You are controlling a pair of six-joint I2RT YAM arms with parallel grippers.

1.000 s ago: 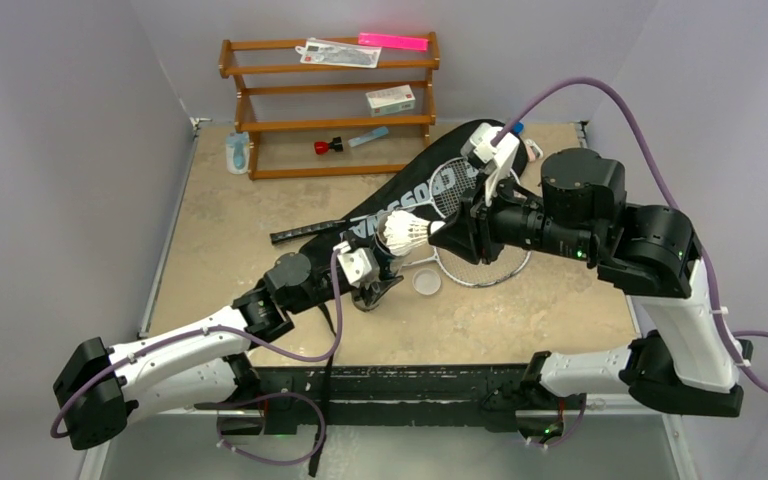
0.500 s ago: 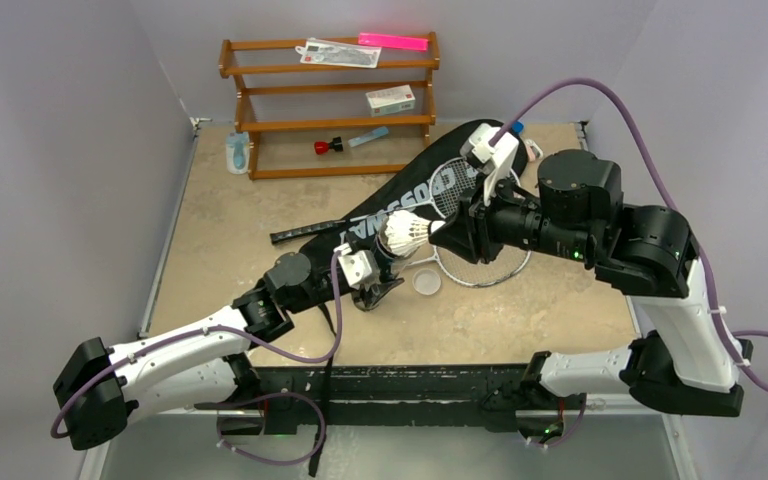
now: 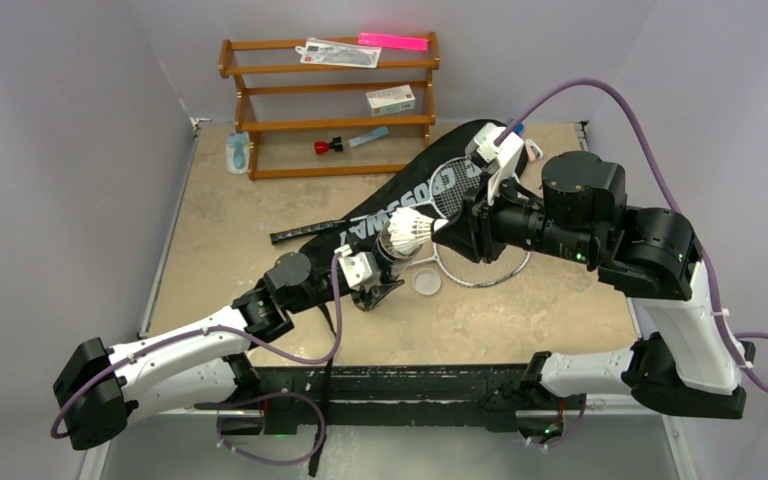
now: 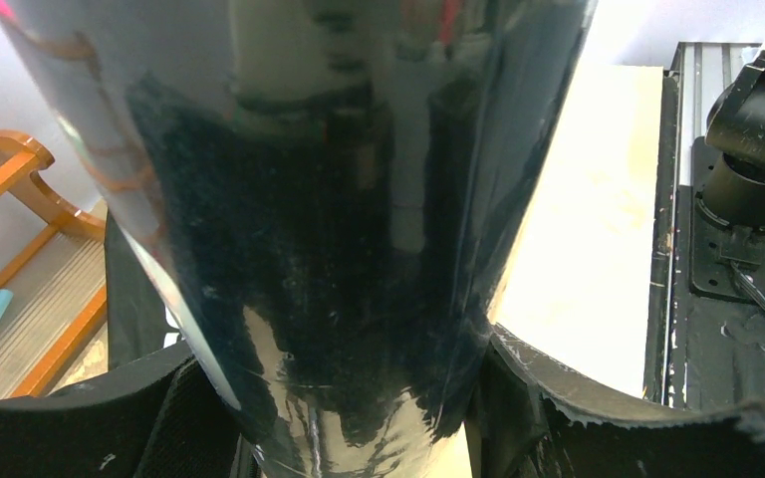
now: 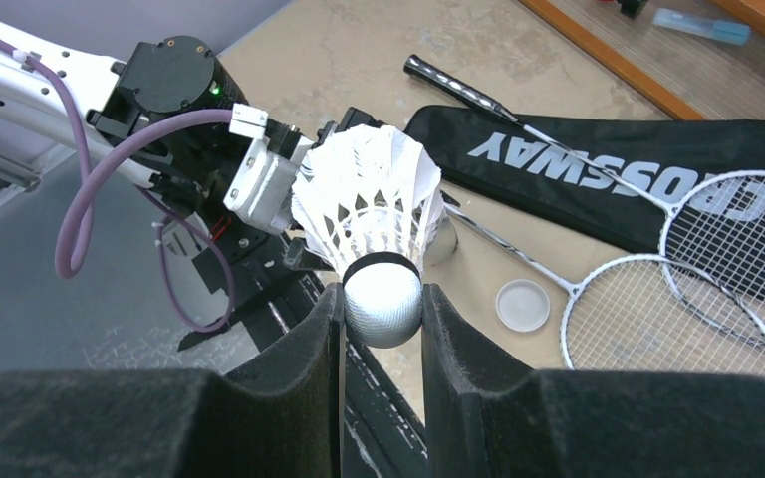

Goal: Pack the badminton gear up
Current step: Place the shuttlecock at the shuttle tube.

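My left gripper (image 3: 380, 287) is shut on the dark tube (image 4: 339, 199), holding it upright near the table's middle. Its shiny wall fills the left wrist view between both jaws. My right gripper (image 5: 382, 311) is shut on the round cork of a white feather shuttlecock (image 5: 371, 204). The shuttlecock (image 3: 407, 232) hangs feathers-first just over the tube's top, which it mostly hides. Two silver-framed rackets (image 5: 657, 319) (image 5: 747, 234) lie with their heads overlapping the long black CROSSWAY bag (image 5: 568, 159).
A small round clear lid (image 3: 426, 283) lies on the table right of the tube. A brown wooden rack (image 3: 330, 105) stands at the back with a white box, a pink strip and small items. A pale bottle (image 3: 237, 152) lies to its left.
The right arm has shifted slightly, bringing the shuttlecock a touch to the right. The left arm and the tube have stayed still.
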